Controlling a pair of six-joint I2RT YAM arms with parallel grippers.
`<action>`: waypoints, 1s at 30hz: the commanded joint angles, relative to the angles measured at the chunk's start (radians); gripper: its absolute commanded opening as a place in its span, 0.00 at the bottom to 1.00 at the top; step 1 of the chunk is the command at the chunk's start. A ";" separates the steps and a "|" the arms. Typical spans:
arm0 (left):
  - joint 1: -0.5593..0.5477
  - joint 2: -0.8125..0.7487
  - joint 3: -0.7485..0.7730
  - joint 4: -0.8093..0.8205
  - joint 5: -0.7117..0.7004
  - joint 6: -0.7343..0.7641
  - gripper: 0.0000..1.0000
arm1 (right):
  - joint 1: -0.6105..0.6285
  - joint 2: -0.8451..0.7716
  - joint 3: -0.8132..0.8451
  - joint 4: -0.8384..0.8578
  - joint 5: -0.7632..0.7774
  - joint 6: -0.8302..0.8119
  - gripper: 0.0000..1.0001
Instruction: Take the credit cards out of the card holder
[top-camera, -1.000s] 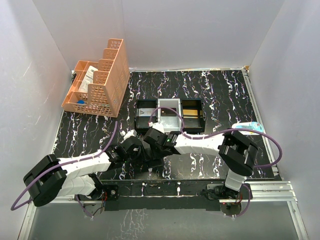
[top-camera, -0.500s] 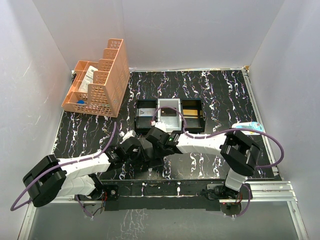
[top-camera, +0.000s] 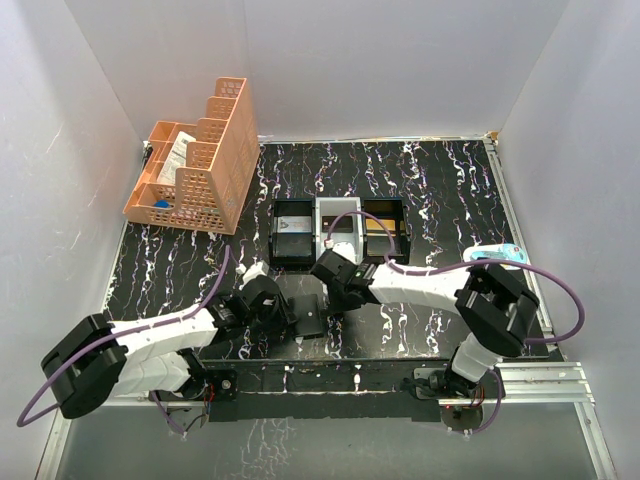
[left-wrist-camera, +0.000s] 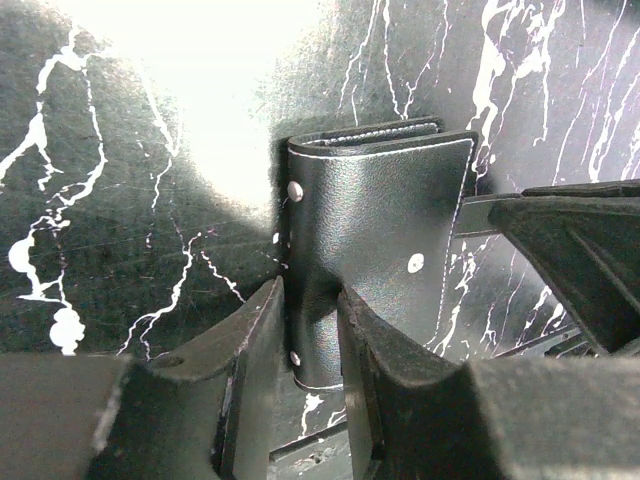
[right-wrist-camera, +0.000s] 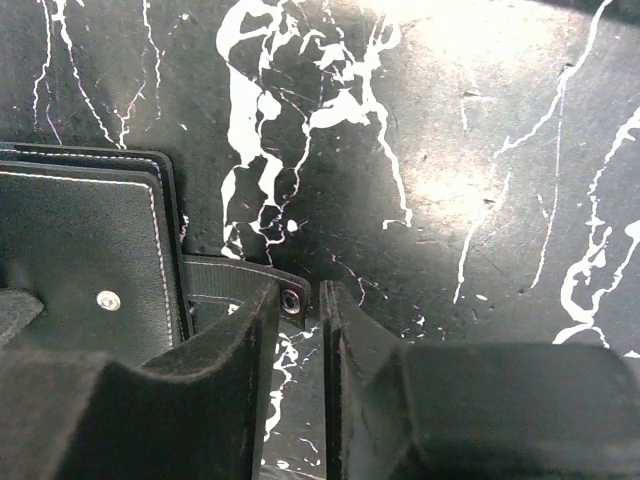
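- Since a second ago the right gripper (right-wrist-camera: 298, 292) has moved to the right, away from the left gripper (left-wrist-camera: 310, 292), and all three compartments of the black-and-white tray (top-camera: 300, 202) now show behind the arms.
- Orange basket (top-camera: 215, 165) stands at the far left corner of the marble-patterned table (top-camera: 430, 190), well apart from both arms.
- Left gripper is low over the table, left of the middle. In its wrist view the two fingers (left-wrist-camera: 255, 345) pinch the near edge of the card holder (left-wrist-camera: 380, 220).
- Card holder is dark, with white stitching and small metal rivets. It sits on the table between the two grippers, in front of the tray and not touching it. The panels look folded together; I cannot see any card.
- Right gripper is just right of the holder. Its fingers (right-wrist-camera: 230, 350) are almost pressed together, and the end of the small black tab (right-wrist-camera: 240, 278), with its snap, lies beneath the narrow gap between them. The tab reaches from the holder's edge to this gap.
- Small light-blue object (top-camera: 495, 253) lies near the right edge of the table; I cannot tell what it is.
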 joint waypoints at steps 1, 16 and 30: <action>0.003 -0.035 -0.031 -0.124 -0.046 0.045 0.27 | -0.027 -0.066 -0.016 0.017 -0.025 -0.011 0.23; 0.002 -0.034 -0.002 -0.136 -0.032 0.067 0.28 | -0.058 -0.047 -0.042 0.185 -0.264 0.009 0.26; 0.001 -0.020 0.014 -0.141 -0.027 0.075 0.29 | -0.059 -0.037 -0.089 0.215 -0.276 0.021 0.15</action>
